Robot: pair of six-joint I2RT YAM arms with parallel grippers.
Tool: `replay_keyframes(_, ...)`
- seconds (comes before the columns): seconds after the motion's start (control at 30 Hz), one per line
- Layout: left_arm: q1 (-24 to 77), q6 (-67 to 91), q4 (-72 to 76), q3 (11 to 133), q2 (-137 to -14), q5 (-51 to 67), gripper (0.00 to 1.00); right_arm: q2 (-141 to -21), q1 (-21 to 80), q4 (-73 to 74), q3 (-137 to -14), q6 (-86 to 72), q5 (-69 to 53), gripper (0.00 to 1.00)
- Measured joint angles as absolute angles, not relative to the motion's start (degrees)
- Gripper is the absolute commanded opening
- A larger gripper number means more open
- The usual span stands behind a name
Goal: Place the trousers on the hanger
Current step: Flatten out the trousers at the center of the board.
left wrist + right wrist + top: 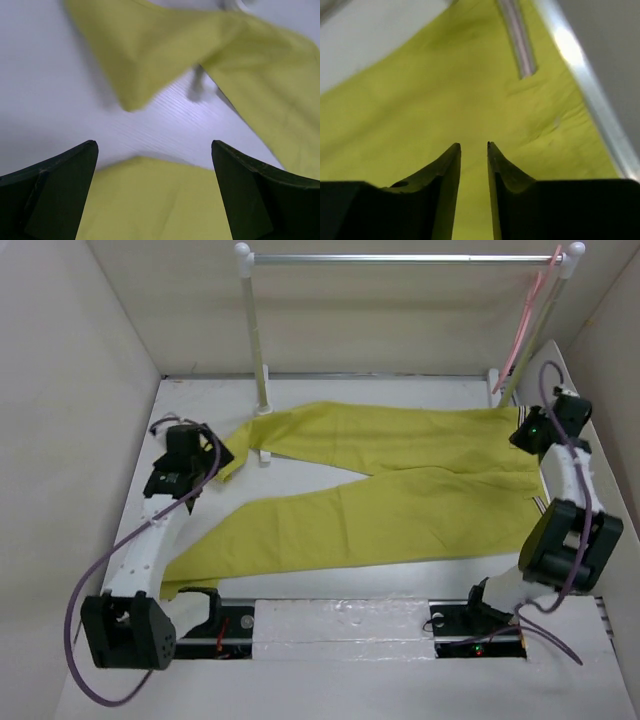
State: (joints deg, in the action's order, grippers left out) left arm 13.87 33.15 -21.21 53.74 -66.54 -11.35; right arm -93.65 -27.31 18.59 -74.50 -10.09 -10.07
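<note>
Left gripper [214, 456]: spread wide, grasping nothing
Left wrist view: the trousers [165, 200] lie under and between the fingers [55, 190]; ahead of them a folded cloth corner points back at the tool, with bare table [45, 100] on its left
Right gripper [474, 145]: tips narrowly parted, nothing pinched between them
Right wrist view: yellow cloth fills the space below and ahead of the tips; a metal tube [516, 40] meets the cloth ahead and to the right
Top view alone: trousers spread flat, legs forking towards the left gripper, waist end beside the right gripper
Hanger [527, 330]: hangs from the rail [400, 257], beyond and above the right gripper
</note>
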Motion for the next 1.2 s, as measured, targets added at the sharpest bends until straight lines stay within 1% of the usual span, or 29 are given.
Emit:
replay_keyframes(0.03, 6.17, 33.45, -20.82, 51.90, -63.77, -10.55, 0.94, -89.76, -25.26, 19.00, -70.52, -10.74, -10.26, 0.00)
replay_keyframes(0.07, 1.72, 33.58, -20.62, 51.09, -62.74, -10.22, 0.94, -85.36, -22.22, 17.28, -65.39, -11.46, -10.31, 0.00)
replay_keyframes(0.13, -2.50, 33.56, -20.38, 50.61, -62.74, -10.74, 0.94, -76.53, -15.92, 15.29, -55.99, -12.43, -11.51, 0.00)
replay_keyframes(0.2, -3.09, 33.52, -19.99, 50.61, -64.47, -11.09, 0.94, -69.80, -9.30, 14.87, -48.71, -12.71, -12.84, 0.01)
replay_keyframes(0.27, -3.05, 33.78, -20.16, 50.59, -66.59, -10.98, 0.96, -64.75, -2.81, 15.03, -43.00, -12.51, -14.33, 0.16)
replay_keyframes(0.3, -3.01, 34.44, -20.12, 50.35, -67.31, -10.72, 0.98, -62.70, 0.14, 15.22, -40.77, -12.36, -14.90, 0.36)
replay_keyframes(0.33, -3.03, 35.24, -19.38, 49.41, -67.46, -10.22, 0.99, -61.01, 2.81, 15.51, -39.03, -12.19, -15.33, 0.45)
replay_keyframes(0.37, -3.38, 36.25, -18.15, 47.72, -67.18, -9.32, 0.99, -59.81, 5.10, 16.03, -37.74, -11.38, -16.29, 0.58)
replay_keyframes(0.47, -5.17, 39.94, -13.19, 41.28, -66.13, -5.93, 0.99, -58.78, 11.18, 16.47, -36.75, -10.33, -16.12, 0.61)
replay_keyframes(0.6, -7.51, 44.73, -5.17, 34.06, -68.23, -2.22, 0.95, -59.94, 19.18, 16.88, -36.75, -8.58, -16.36, 0.60)
replay_keyframes(0.67, -7.53, 45.80, -1.02, 34.20, -72.05, -0.97, 0.91, -60.64, 21.93, 17.63, -36.75, -7.88, -16.40, 0.59)
replay_keyframes(0.8, -7.51, 45.84, 4.54, 37.87, -81.01, -0.10, 0.88, -61.63, 25.76, 17.96, -36.75, -7.62, -16.45, 0.58)
replay_keyframes(0.83, -7.51, 45.60, 5.45, 39.42, -83.11, -0.01, 0.73, -61.65, 26.61, 17.93, -36.75, -7.68, -16.40, 0.58)
replay_keyframes(0.87, -7.51, 45.47, 6.46, 40.62, -84.73, 0.14, 0.62, -61.65, 27.62, 17.85, -36.75, -7.73, -16.40, 0.57)
replay_keyframes(0.9, -7.51, 45.10, 7.42, 41.80, -86.11, 0.19, 0.50, -61.78, 28.67, 17.76, -36.75, -7.75, -16.38, 0.57)
replay_keyframes(0.93, -7.51, 44.75, 8.23, 42.96, -87.20, 0.27, 0.15, -62.02, 29.63, 17.56, -36.75, -7.77, -16.36, 0.57)
replay_keyframes(0.97, -7.51, 45.04, 8.49, 43.81, -87.74, 0.19, 0.01, -62.41, 30.33, 17.50, -36.75, -7.77, -16.36, 0.57)
replay_keyframes(1.0, -7.49, 44.58, 8.05, 44.88, -88.09, -0.30, 0.00, -62.89, 30.92, 17.50, -36.75, -7.81, -16.38, 0.56)
replay_keyframes(1.1, -7.51, 42.22, 1.74, 50.87, -88.55, -2.83, 0.00, -63.92, 31.24, 17.56, -36.77, -7.79, -16.12, 0.57)
replay_keyframes(1.2, -7.35, 37.54, -7.57, 61.65, -88.55, -7.33, 0.00, -63.96, 31.05, 17.74, -37.17, -7.60, -15.42, 0.57)
